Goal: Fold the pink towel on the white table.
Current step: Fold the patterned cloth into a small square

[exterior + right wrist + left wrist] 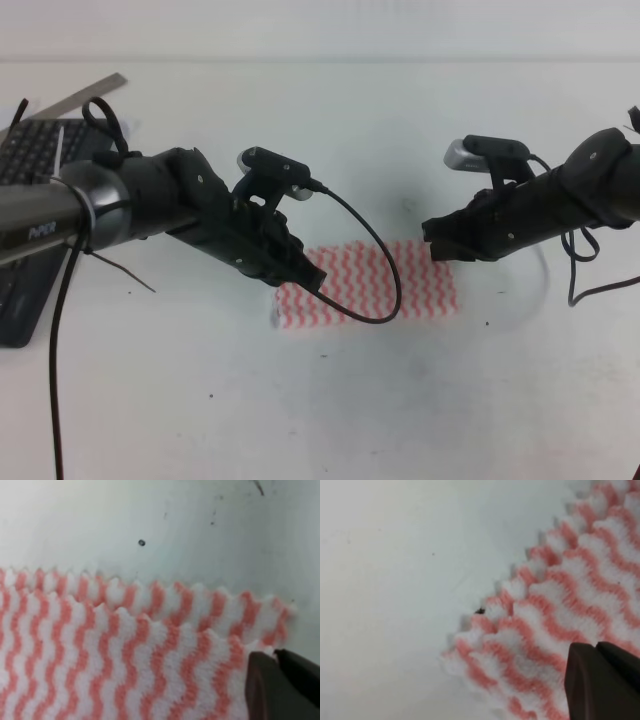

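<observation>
The pink towel [405, 285] lies on the white table [330, 410] near its middle, doubled over in two layers with zigzag edges. My left gripper [308, 281] sits low over the towel's left end. In the left wrist view its fingers [600, 680] are pressed together on the towel [545, 605] close to a corner. My right gripper [436, 247] is at the towel's upper right corner. Its fingers [280, 685] are closed where the upper layer of the towel [100, 645] ends.
A dark grey keyboard [30, 170] lies at the left edge with a metal strip [90, 95] behind it. A black cable [385, 270] from the left wrist camera loops over the towel. Small dark specks [141, 542] dot the tabletop.
</observation>
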`<act>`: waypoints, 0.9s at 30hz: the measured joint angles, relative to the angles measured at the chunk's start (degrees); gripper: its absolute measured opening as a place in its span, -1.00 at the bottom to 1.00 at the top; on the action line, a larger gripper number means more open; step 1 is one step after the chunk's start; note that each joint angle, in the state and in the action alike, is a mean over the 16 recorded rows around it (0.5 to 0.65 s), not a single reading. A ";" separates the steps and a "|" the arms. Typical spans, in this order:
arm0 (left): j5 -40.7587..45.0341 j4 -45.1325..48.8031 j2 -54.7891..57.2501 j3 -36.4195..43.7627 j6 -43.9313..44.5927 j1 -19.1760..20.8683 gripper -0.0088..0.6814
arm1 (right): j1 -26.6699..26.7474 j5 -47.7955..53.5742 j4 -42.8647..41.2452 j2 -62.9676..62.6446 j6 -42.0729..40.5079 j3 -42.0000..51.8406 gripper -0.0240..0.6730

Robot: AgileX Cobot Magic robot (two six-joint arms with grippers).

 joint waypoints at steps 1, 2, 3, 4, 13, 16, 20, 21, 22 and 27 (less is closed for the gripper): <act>-0.02 -0.02 -0.03 0.00 0.03 0.00 -0.98 | 0.00 -0.03 -0.01 0.00 0.00 0.00 -0.79; -0.03 -0.04 -0.06 0.01 0.06 -0.01 -0.98 | 0.00 -0.05 0.03 0.00 0.00 0.00 -0.83; -0.04 -0.04 -0.06 0.01 0.09 -0.01 -0.98 | 0.00 -0.08 0.07 0.00 0.00 0.00 -0.87; -0.06 -0.05 -0.09 0.01 0.13 -0.01 -0.98 | -0.01 -0.11 0.12 -0.04 0.00 0.00 -0.90; -0.18 -0.07 -0.09 0.01 0.27 -0.01 -0.98 | -0.01 -0.77 1.08 -0.41 0.00 0.00 -0.97; -0.23 -0.09 -0.11 0.02 0.35 -0.01 -0.98 | -0.01 -1.43 1.48 -0.78 0.00 -0.05 -0.97; -0.24 -0.05 -0.06 0.01 0.40 -0.01 -0.98 | 0.00 -2.41 1.87 -1.14 0.00 -0.10 -0.97; -0.26 -0.05 -0.06 0.01 0.41 -0.01 -0.98 | 0.00 -2.66 1.97 -1.20 0.00 -0.12 -0.97; -0.27 -0.05 -0.03 0.01 0.43 0.00 -0.98 | 0.00 -2.91 2.07 -1.23 0.00 -0.13 -0.97; -0.22 0.02 0.09 0.00 0.46 0.01 -0.98 | 0.00 -4.14 2.66 -0.93 0.00 -0.20 -0.97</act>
